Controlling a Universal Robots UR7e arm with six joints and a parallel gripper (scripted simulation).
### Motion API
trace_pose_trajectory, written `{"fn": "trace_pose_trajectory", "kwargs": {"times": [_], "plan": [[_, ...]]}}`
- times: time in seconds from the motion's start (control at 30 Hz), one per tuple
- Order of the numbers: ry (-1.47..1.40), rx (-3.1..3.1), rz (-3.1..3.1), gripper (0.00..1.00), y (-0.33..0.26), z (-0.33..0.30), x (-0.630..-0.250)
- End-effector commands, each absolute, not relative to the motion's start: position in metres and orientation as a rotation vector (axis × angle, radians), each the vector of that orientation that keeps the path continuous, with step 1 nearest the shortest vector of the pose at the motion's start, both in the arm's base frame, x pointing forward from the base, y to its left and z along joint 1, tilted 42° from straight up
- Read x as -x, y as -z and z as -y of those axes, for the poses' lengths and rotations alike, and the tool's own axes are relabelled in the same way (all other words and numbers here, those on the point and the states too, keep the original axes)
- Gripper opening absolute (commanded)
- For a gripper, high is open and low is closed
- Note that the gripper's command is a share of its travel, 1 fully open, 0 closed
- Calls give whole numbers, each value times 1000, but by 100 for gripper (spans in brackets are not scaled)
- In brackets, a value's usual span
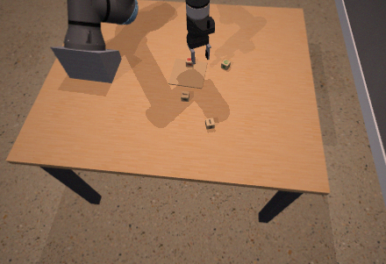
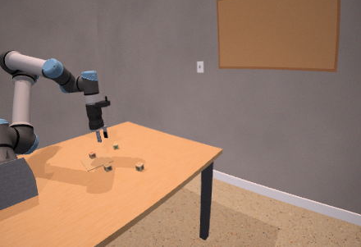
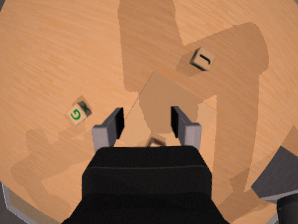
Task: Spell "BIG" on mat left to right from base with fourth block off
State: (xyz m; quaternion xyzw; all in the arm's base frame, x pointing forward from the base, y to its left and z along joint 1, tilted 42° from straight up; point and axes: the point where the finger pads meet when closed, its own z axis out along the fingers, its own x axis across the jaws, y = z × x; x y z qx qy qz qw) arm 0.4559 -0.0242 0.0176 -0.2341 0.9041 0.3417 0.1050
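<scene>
My gripper is open and empty, hanging above the far edge of the tan mat. A block with a red letter lies on the mat's far edge, just below and beside my fingers. In the wrist view my fingers stand wide and only a sliver of that block shows under the gripper body. A block with a green G lies off the mat to the right, and it also shows in the wrist view. A block with a dark letter I cannot read lies just off the mat's near edge. A block marked I lies further toward the table's front.
The robot base and its grey plate stand at the table's back left. The table's right edge is well away from the blocks. In the side view the blocks lie close together near the mat.
</scene>
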Motion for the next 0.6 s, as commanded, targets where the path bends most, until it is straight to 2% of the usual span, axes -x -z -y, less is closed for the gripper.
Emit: {"fn": "trace_pose_trajectory", "kwargs": {"times": [0.0, 0.57], "plan": [[-965, 861, -2576, 100, -6, 43, -469], [-865, 1233, -2333, 100, 27, 83, -494]]}}
